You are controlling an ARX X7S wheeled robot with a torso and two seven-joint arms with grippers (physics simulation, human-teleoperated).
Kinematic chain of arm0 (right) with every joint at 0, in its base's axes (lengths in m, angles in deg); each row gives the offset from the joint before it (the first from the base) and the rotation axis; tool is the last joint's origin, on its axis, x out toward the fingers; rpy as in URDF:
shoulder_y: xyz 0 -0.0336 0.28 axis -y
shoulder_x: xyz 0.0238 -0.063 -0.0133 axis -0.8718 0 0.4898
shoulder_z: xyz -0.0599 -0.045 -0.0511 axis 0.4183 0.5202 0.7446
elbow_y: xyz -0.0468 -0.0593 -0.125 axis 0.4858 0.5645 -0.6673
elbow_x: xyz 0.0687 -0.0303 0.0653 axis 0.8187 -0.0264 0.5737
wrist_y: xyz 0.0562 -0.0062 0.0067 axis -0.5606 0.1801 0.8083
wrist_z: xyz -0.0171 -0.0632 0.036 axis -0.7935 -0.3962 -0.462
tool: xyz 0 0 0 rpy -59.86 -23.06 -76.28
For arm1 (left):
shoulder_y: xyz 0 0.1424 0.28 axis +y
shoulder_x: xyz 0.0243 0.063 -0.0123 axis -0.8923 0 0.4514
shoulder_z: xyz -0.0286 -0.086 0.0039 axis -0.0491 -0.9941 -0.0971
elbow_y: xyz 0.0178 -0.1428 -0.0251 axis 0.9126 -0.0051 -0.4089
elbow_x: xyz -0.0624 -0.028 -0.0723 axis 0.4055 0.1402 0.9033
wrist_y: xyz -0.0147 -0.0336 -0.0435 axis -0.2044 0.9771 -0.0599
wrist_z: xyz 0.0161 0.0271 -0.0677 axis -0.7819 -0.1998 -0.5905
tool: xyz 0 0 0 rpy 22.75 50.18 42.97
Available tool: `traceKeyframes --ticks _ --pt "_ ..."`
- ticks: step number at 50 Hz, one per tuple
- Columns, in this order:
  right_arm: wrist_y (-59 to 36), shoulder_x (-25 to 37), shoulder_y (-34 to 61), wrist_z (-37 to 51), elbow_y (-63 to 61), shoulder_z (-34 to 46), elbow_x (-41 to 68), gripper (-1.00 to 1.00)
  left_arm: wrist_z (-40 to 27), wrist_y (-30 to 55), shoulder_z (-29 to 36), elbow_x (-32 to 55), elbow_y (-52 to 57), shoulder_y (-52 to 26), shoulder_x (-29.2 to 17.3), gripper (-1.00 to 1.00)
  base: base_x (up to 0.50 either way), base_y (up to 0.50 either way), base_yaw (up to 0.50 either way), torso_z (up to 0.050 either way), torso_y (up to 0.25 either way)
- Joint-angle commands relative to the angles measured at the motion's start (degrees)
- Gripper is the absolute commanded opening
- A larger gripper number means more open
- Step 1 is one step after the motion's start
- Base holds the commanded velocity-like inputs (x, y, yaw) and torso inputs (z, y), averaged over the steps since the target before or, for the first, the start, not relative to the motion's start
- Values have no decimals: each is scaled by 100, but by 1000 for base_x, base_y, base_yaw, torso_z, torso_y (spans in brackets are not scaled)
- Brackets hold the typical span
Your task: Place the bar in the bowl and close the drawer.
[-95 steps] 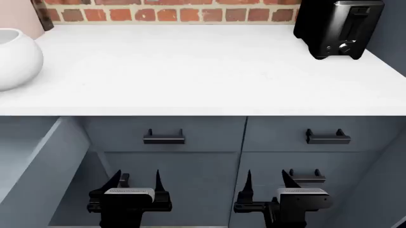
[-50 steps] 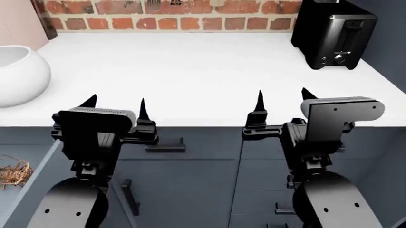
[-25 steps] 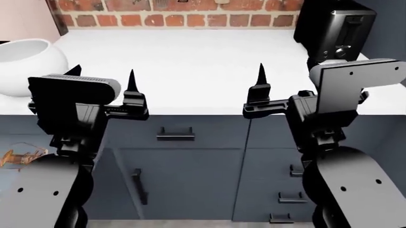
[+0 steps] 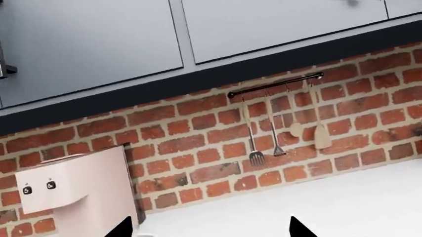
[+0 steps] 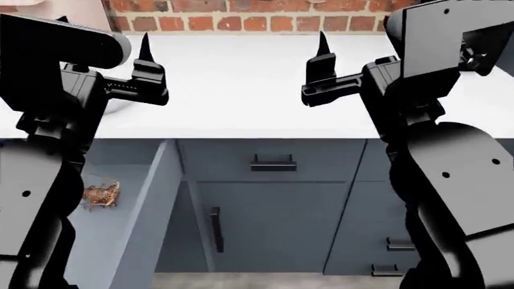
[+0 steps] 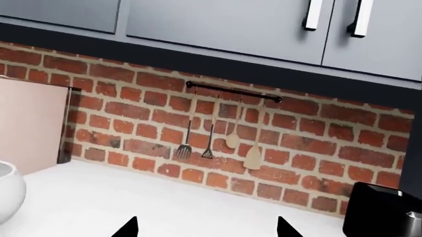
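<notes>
The drawer (image 5: 151, 208) stands pulled open at the lower left of the head view, a slate blue-grey box below the white counter (image 5: 241, 90). A brown crumbly bar (image 5: 100, 194) lies inside it. The white bowl (image 6: 5, 193) stands on the counter's left; in the head view my left arm hides nearly all of it. My left gripper (image 5: 103, 31) is open and empty above the counter, over the bowl's area; it also shows in the left wrist view (image 4: 209, 229). My right gripper (image 5: 359, 43) is open and empty above the counter's right part; it also shows in the right wrist view (image 6: 206, 228).
A pale pink coffee machine (image 4: 72, 192) stands at the back left against the brick wall. A black toaster (image 6: 386, 212) stands at the back right. Utensils hang on a rail (image 6: 231, 92). Closed drawers and cabinet doors (image 5: 273, 223) are below the counter.
Both arms have risen from in front of the cabinets to above the counter. The view has shifted, and the open drawer with the bar now shows at the lower left.
</notes>
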State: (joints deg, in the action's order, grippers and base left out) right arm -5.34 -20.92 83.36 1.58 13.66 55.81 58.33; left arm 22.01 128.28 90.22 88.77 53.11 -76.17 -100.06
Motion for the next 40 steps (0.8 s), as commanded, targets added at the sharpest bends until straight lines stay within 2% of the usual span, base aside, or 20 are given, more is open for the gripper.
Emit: traceKeyframes --ticks 1,17,40 --pt "-463 134 636 -147 106 66 151 100 85 580 142 -27 55 -721 -414 100 0 500 0 0 0" --pt "-937 250 968 -209 -73 -65 315 100 124 1075 -29 26 443 -904 -620 100 0 500 0 0 0" --pt "-914 279 987 -172 -40 -21 384 100 100 1119 -174 58 589 -756 -670 100 0 500 0 0 0"
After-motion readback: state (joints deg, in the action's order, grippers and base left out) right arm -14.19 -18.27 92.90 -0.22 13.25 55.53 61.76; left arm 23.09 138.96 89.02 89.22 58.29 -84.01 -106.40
